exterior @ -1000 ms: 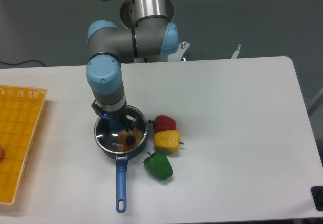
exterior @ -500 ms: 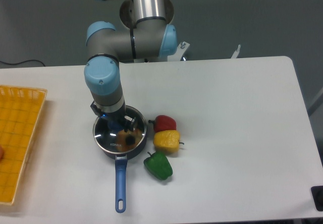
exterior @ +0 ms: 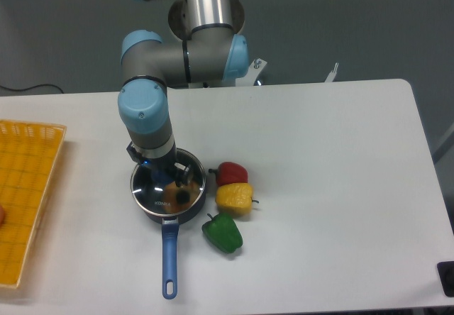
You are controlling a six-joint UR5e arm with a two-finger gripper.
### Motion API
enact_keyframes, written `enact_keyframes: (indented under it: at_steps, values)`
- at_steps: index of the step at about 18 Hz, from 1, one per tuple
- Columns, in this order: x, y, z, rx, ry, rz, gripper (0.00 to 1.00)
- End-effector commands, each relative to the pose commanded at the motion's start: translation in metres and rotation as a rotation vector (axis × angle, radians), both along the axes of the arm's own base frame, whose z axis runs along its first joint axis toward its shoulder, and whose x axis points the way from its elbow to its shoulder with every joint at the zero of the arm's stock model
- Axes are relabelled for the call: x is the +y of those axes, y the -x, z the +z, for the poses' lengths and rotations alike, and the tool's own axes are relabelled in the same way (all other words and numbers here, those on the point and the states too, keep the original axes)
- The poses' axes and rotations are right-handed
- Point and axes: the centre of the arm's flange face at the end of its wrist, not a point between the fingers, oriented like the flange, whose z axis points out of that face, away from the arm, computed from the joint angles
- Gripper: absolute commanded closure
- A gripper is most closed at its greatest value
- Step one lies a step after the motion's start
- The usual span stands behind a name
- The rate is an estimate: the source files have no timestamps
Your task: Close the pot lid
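The pot (exterior: 186, 216) is a small dark saucepan at the table's centre-left, with its long blue handle (exterior: 169, 257) pointing toward the front edge. The glass lid (exterior: 189, 187) with a metal rim lies over the pot's mouth, roughly level and reaching a little past the pot on the left. My gripper (exterior: 162, 173) comes straight down onto the middle of the lid and is open around the lid's blue knob. The wrist hides most of the knob. Dark and orange shapes show through the glass.
A red pepper (exterior: 232, 173), a yellow pepper (exterior: 234, 198) and a green pepper (exterior: 223, 233) lie close to the pot's right side. A yellow mesh basket (exterior: 25, 194) stands at the table's left edge. The arm's base is at the back, behind the pot.
The arm and the lid shifted slightly left over the pot a second ago. Nothing has moved in the last half second.
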Motion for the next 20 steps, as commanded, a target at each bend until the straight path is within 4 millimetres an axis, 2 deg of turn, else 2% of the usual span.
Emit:
enact_keyframes:
  at_steps: [2, 4, 9, 12, 15, 17, 20]
  values:
    - [0.0, -0.001, 0.001, 0.001, -0.001, -0.003, 0.11]
    - [-0.001, 0.001, 0.004, 0.017, 0.002, -0.005, 0.01]
    - [-0.006, 0.015, 0.013, 0.066, 0.018, 0.006, 0.0]
    - [-0.025, 0.042, 0.032, 0.078, 0.001, 0.028, 0.0]
    - [-0.045, 0.062, 0.046, 0.084, -0.003, -0.039, 0.0]
    - [-0.05, 0.064, 0.044, 0.072, 0.014, -0.042, 0.0]
    - [-0.049, 0.056, 0.04, 0.065, 0.019, -0.045, 0.0]
